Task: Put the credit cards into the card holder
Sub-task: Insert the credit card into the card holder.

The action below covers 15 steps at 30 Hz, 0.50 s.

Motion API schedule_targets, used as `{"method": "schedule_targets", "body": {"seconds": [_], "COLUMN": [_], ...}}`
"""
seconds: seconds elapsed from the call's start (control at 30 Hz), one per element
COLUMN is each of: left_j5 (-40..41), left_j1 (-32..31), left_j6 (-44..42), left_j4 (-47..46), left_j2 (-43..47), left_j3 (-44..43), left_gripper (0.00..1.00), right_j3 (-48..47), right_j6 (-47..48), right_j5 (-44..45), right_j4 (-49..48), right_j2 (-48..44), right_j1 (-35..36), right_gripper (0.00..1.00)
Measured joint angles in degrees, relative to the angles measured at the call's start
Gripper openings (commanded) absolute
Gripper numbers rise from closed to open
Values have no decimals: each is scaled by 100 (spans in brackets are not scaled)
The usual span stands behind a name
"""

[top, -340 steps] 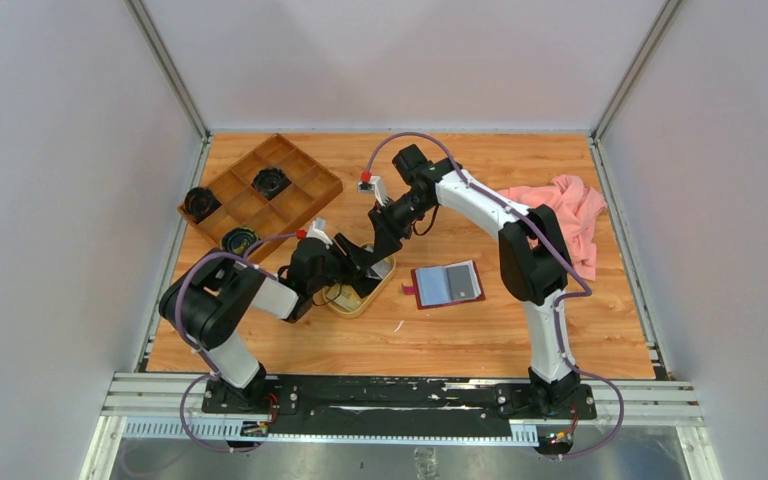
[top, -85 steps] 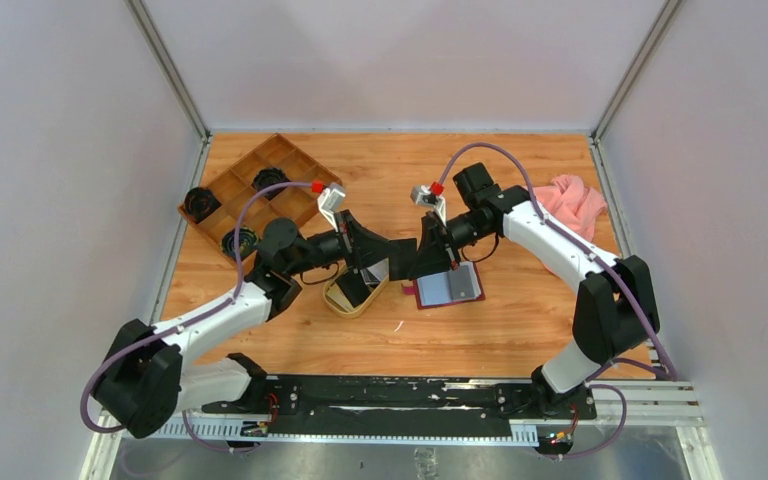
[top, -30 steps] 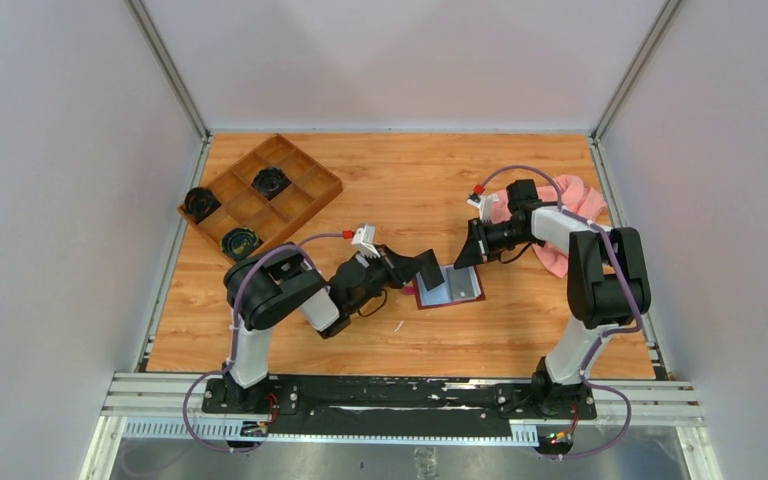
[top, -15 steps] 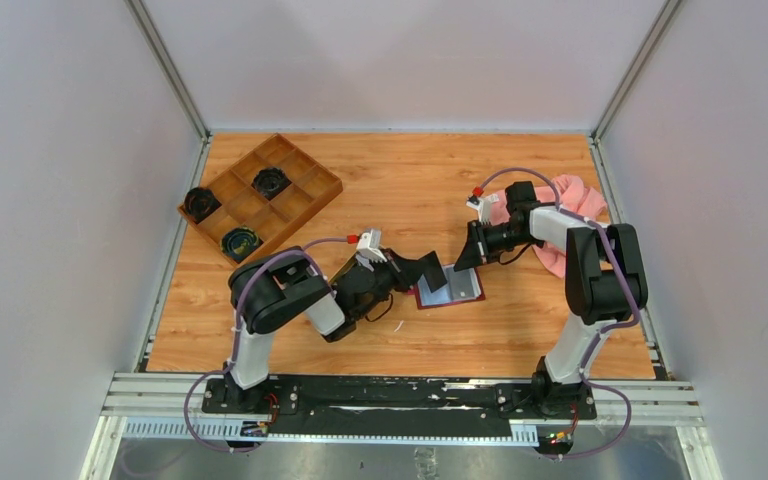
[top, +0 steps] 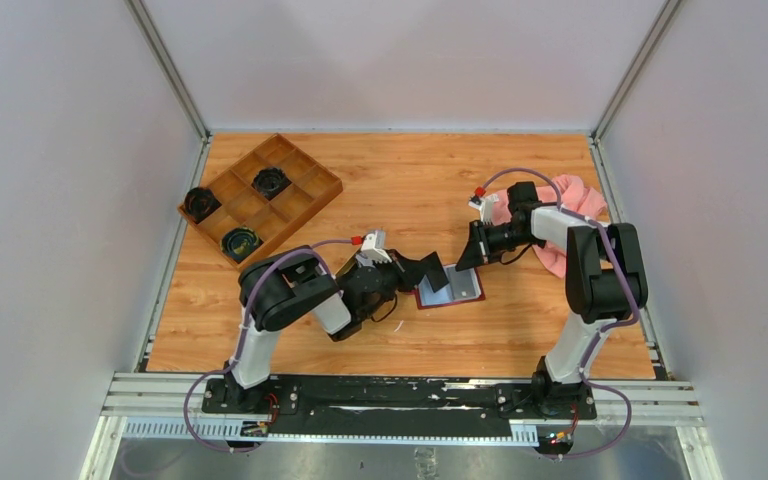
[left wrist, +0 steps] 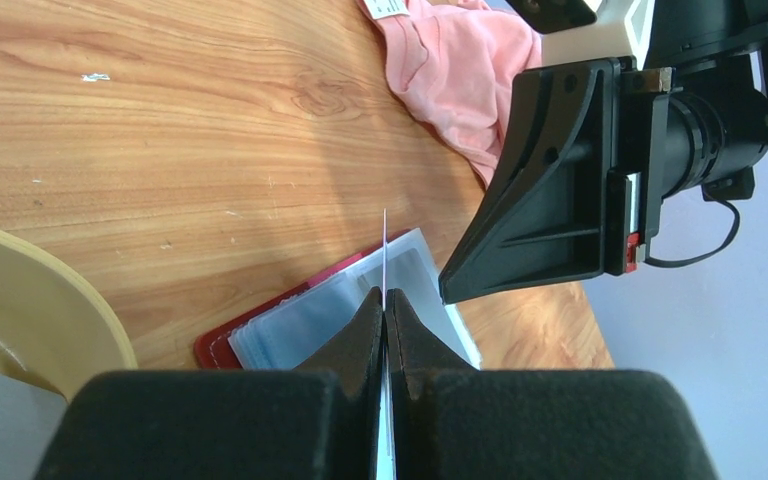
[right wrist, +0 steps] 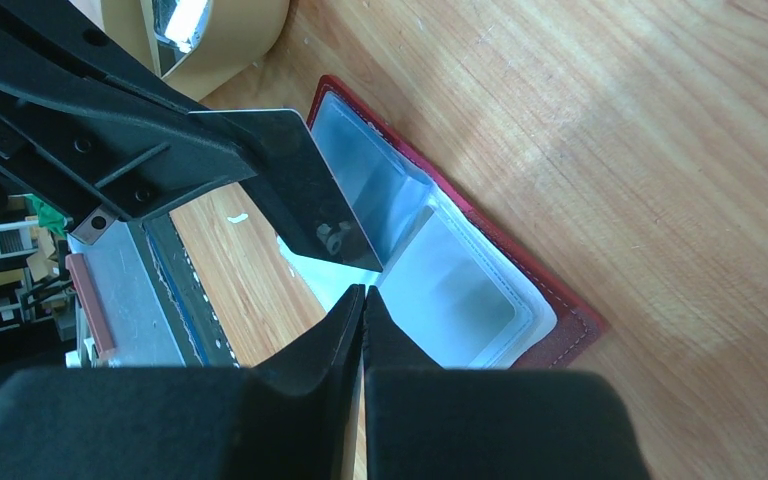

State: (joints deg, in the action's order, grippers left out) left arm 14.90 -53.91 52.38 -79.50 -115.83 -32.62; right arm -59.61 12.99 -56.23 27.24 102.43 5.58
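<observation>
wooden table (top: 410,180): compartment box (top: 300,203) far left, open card holder (top: 463,287) centre, pink cloth (top: 585,195) right.

Stitched red leather-look card holder (right wrist: 440,270), inside glossy clear (plastic); glossy dark credit card (right wrist: 310,195); smooth wood-grain table (right wrist: 610,130).

Lab test cell: white walls (top: 60,200), aluminium mounting rail (top: 650,398).

White-and-black arms (top: 572,345), purple cables (top: 510,171), black wedge fingers (left wrist: 345,345).
</observation>
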Motion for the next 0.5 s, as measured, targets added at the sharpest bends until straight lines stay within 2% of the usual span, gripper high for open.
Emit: {"method": "schedule_targets", "body": {"seconds": [0.5], "left_j5": [39], "left_j1": [-35], "left_j6": [256], "left_j4": [-17], "left_j2": [-52], "left_j3": [-42], "left_gripper": [0], "right_j3": [-2], "right_j6": [0], "right_j5": [-2], "right_j4": [57], "right_j2": [79], "right_j1": [-7], "right_gripper": [4]}}
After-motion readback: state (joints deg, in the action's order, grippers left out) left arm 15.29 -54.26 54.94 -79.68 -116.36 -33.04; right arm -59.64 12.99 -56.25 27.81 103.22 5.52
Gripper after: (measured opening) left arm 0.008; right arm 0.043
